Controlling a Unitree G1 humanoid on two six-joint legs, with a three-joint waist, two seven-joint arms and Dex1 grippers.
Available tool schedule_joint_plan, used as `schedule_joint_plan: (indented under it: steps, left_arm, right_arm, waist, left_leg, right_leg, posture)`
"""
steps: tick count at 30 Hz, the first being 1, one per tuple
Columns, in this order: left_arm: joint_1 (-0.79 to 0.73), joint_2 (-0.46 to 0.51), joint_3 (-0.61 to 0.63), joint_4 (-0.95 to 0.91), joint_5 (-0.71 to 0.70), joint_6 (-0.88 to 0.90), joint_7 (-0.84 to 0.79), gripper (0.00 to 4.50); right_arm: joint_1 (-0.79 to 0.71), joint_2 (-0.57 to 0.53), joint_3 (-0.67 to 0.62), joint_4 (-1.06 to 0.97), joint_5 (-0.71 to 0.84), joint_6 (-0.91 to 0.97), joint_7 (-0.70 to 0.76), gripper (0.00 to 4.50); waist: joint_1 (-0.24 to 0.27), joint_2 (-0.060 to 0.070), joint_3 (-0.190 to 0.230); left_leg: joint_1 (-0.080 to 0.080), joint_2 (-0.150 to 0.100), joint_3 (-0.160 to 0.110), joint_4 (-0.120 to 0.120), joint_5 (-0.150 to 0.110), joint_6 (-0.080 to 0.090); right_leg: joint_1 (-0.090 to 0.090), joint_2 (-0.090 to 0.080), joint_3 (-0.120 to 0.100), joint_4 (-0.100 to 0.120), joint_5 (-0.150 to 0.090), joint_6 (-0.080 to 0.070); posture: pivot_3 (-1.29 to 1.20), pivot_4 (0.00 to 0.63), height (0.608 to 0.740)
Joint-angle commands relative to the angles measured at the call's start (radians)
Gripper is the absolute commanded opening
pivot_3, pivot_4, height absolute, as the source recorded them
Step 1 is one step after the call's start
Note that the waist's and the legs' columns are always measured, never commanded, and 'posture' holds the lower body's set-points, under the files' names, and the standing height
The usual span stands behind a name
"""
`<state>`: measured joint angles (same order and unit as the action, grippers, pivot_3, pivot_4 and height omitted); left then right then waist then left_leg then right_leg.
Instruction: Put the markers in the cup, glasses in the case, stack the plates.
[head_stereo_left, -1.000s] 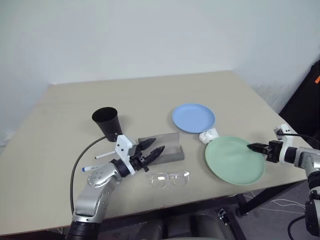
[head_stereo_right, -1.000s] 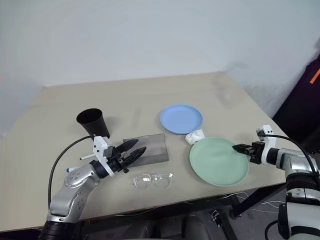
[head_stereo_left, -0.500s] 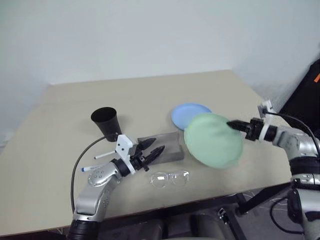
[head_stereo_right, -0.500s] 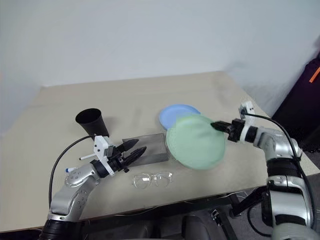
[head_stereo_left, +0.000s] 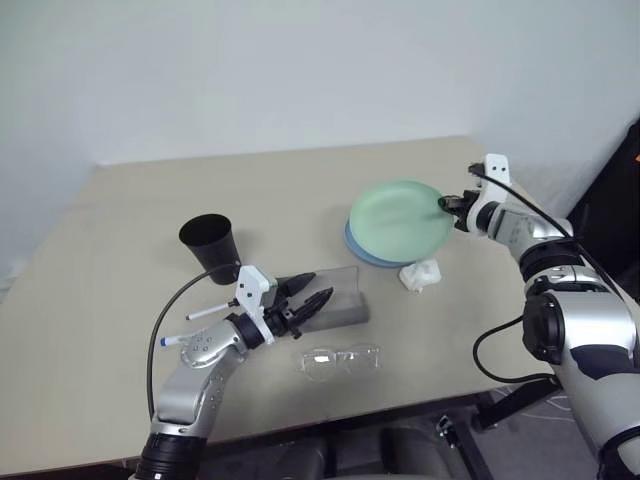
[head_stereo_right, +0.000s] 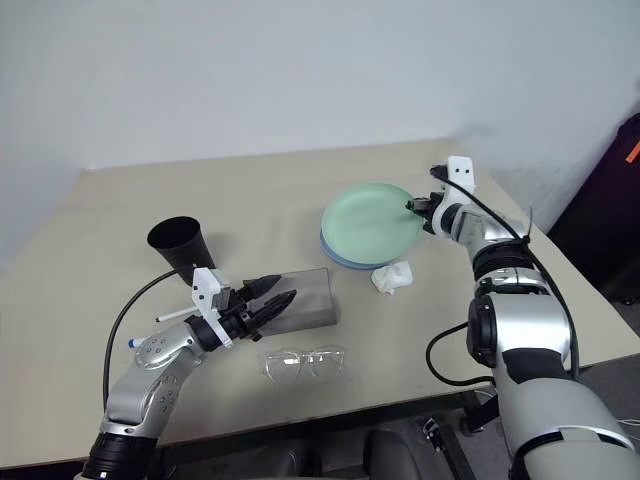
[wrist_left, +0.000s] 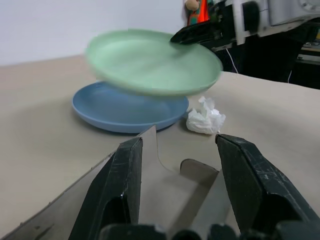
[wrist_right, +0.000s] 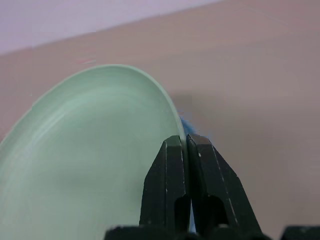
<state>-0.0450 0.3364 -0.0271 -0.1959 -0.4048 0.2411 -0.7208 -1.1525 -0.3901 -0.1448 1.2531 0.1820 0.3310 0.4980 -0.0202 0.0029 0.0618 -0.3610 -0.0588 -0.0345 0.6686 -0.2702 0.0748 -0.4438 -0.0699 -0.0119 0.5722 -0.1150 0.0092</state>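
Mint-green plate is hanging above the light blue plate, covering most of it; in the left wrist view a gap is showing between the two, so the green one is not resting on the blue one. Right gripper is pinching the green plate's rim at that plate's 3 o'clock edge, its fingers pressed together on the rim with no visible gap beyond it.

Blue plate is lying flat on the beige surface, right of centre. Crumpled white tissue is sitting just beside it, at the blue plate's 5 o'clock.

Left gripper is hovering over the grey case, near the surface's 6 o'clock area. Its fingers are standing well apart and holding nothing. Case is lying with its lid open.

Clear glasses are lying on the surface at the case's 6 o'clock, apart from it.

Black cup is standing upright at the case's 10 o'clock, mouth up.

Two markers are lying at the cup's 6 to 7 o'clock, behind the left arm: black-capped marker nearer the cup, blue-capped marker closer to the near edge. Both are outside the cup.
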Motion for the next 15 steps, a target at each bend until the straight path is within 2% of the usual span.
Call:
schedule_joint_plan:
  steps: [1, 4, 9, 15]
  left_arm:
    - [-0.009, -0.001, 0.008, -0.029, 0.000, -0.022, 0.007, 2.42]
    - [0.003, -0.001, 0.011, -0.038, 0.001, -0.024, 0.013, 2.42]
    - [0.010, -0.001, 0.008, -0.044, 0.001, -0.026, 0.020, 2.42]
    - [-0.002, 0.003, 0.007, -0.040, -0.001, -0.024, 0.019, 2.42]
  right_arm:
    - [-0.055, -0.002, -0.027, 0.028, -0.017, -0.055, -0.049, 0.02]
    - [-0.060, 0.004, -0.040, 0.043, -0.017, -0.062, -0.029, 0.71]
    - [-0.057, 0.005, -0.055, 0.037, -0.019, -0.078, 0.029, 2.36]
    - [-0.030, -0.040, -0.030, 0.007, -0.044, -0.114, 0.162, 2.36]
  waist:
    - [0.000, 0.000, 0.000]
    - [-0.001, 0.000, 0.000]
    - [-0.005, 0.001, 0.000]
    - [-0.004, 0.001, 0.000]
  left_leg:
    - [0.000, 0.000, 0.000, 0.000, 0.000, 0.000]
    - [0.000, -0.001, 0.000, 0.000, 0.000, 0.001]
    - [0.001, 0.000, 0.001, 0.000, -0.001, 0.001]
    - [0.001, 0.000, 0.002, 0.001, 0.000, 0.001]
  right_leg:
    - [0.000, 0.000, 0.000, 0.000, 0.000, 0.000]
    - [0.000, 0.000, 0.001, 0.000, 0.000, 0.000]
    - [0.001, 0.001, 0.001, 0.000, 0.000, 0.000]
    - [0.001, 0.001, 0.001, 0.000, 0.000, 0.000]
  posture:
    - [0.00, 0.000, 0.740]
    - [0.00, 0.000, 0.740]
    - [0.00, 0.000, 0.740]
    - [0.00, 0.000, 0.740]
